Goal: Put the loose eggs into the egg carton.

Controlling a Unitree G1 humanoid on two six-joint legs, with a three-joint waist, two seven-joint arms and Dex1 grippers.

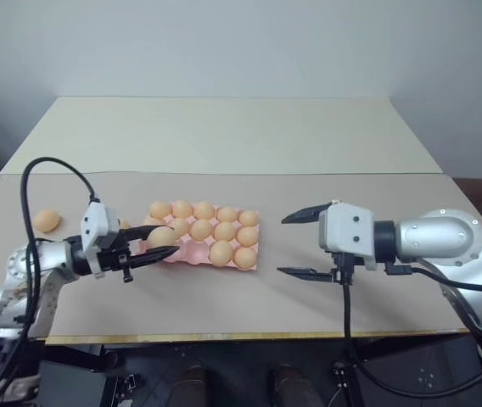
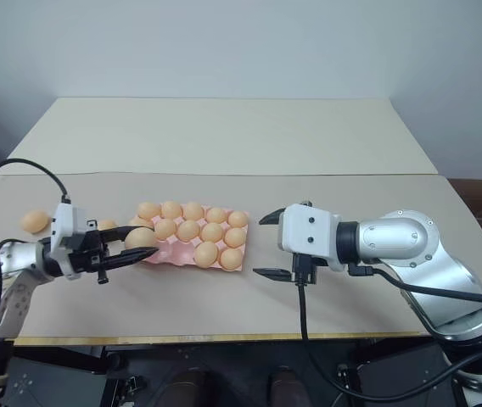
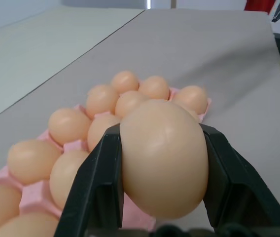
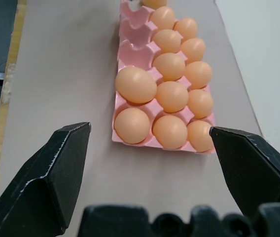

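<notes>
Left gripper: the two-fingered black left gripper (image 1: 158, 252) is closed on a smooth light orange-tan oval egg (image 3: 163, 158), one finger (image 3: 98, 185) on each side of it; it hangs at the near left corner of the carton, just above the cups there
Right gripper: the two-fingered black right gripper (image 1: 296, 244) hovers over the bare table to the right of the carton, apart from it, fingers spread wide with nothing between them
Egg carton: the flat, lidless pink moulded egg carton (image 4: 133, 45) lies on the grey-beige table top (image 1: 309, 195) between the two grippers; most cups hold eggs, and in the right wrist view the left-hand row has empty cups toward its far end
Loose eggs: one tan egg (image 1: 46, 220) lies on the table well to the left of the carton; another (image 2: 106, 225) is partly hidden behind the left gripper, beside the carton's left edge
Far side: a paler cream table (image 1: 224, 127) adjoins the far edge
</notes>
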